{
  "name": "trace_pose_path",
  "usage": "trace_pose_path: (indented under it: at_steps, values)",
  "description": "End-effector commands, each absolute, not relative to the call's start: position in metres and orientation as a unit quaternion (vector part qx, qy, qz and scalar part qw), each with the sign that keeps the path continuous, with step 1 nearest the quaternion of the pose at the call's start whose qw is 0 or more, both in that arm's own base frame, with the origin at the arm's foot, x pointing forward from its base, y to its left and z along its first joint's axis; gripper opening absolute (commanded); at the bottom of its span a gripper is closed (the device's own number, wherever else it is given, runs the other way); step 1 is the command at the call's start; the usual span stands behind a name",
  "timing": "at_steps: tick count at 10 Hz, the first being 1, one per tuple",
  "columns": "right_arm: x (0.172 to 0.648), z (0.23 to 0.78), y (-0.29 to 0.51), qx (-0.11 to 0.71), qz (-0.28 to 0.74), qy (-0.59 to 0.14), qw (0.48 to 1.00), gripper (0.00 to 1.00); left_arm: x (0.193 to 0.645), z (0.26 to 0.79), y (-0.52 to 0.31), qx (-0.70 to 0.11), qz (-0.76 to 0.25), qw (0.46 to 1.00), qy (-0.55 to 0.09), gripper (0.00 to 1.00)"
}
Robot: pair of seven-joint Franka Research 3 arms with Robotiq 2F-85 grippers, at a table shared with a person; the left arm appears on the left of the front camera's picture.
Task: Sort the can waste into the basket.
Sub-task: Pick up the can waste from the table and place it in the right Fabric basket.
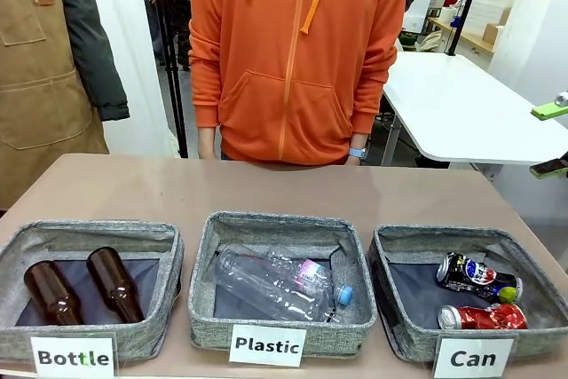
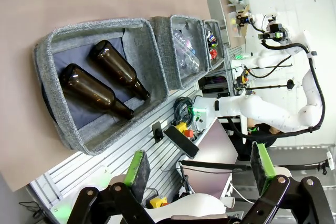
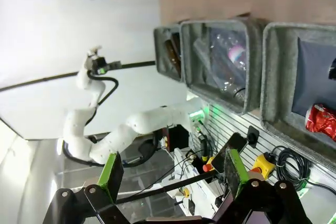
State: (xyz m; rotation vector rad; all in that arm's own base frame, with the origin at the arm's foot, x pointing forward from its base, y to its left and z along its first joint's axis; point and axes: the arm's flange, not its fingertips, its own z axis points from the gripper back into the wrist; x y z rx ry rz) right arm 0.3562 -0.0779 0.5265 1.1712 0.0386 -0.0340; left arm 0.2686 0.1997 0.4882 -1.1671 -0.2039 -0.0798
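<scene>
Inside "Can"-labelled basket (image 1: 404, 330): both cans (image 1: 479, 276).

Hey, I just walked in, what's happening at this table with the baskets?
It's a waste-sorting setup. Both cans, the black can and the crushed red can, already lie in the basket labelled "Can". Two brown bottles are in the "Bottle" basket and clear plastic bottles in the "Plastic" basket. Neither arm is handling anything: the left end effector and right end effector are open and empty, off the table. A person in an orange hoodie stands at the far side.
</scene>
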Motion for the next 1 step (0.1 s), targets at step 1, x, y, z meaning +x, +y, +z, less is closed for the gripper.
trace_pose_path:
  at_steps: [1]
  values:
    - [0.3574,0.5276,-0.0819,0.55,-0.003,0.018,0.835,1.0,0.2674,0.4887,0.2005,-0.55,-0.045,0.828,-0.098,1.0]
